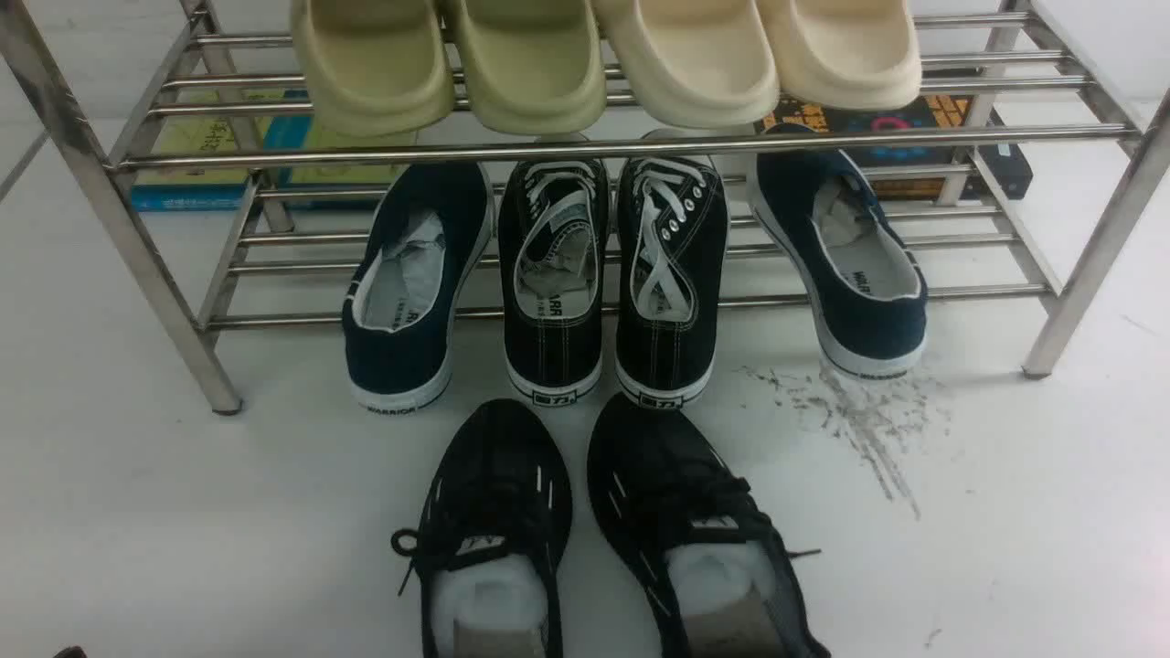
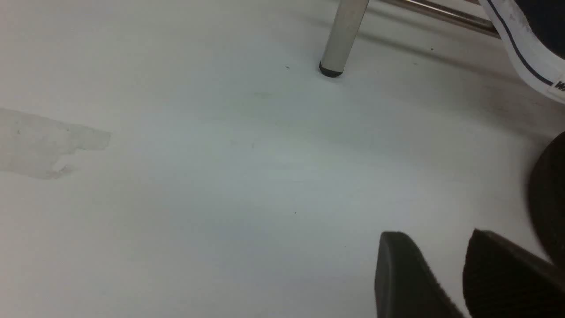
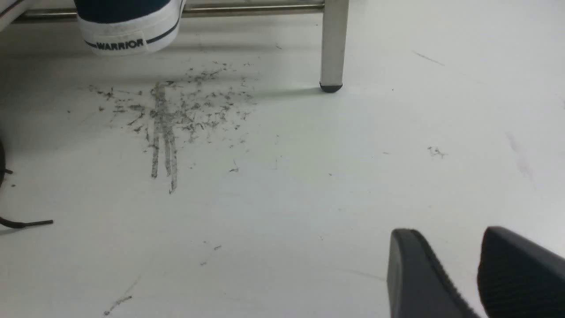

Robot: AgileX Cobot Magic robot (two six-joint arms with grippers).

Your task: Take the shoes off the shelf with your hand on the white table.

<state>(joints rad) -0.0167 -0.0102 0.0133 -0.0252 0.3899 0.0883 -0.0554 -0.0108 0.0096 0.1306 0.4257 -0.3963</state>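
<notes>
Two navy slip-on shoes lie on the lower tier of the steel shelf (image 1: pixel 622 146), one at the left (image 1: pixel 407 283) and one at the right (image 1: pixel 845 265), heels hanging over the front rod. In the left wrist view my left gripper (image 2: pixel 435 240) hovers open and empty over the white table (image 2: pixel 198 176), short of the shelf leg (image 2: pixel 340 39) and the left shoe's heel (image 2: pixel 525 48). In the right wrist view my right gripper (image 3: pixel 448 236) is open and empty too, well short of the right shoe's "WARRIOR" heel (image 3: pixel 128 35). Only the tip of my left gripper shows in the front view, at the bottom left edge.
Black canvas sneakers with white laces (image 1: pixel 608 274) sit between the navy shoes. Black mesh trainers (image 1: pixel 594 530) lie on the table in front of the shelf. Green slippers (image 1: pixel 448 59) and cream slippers (image 1: pixel 759 55) fill the top tier. Books (image 1: pixel 210 155) lie behind. Scuff marks (image 3: pixel 167 115) stain the table.
</notes>
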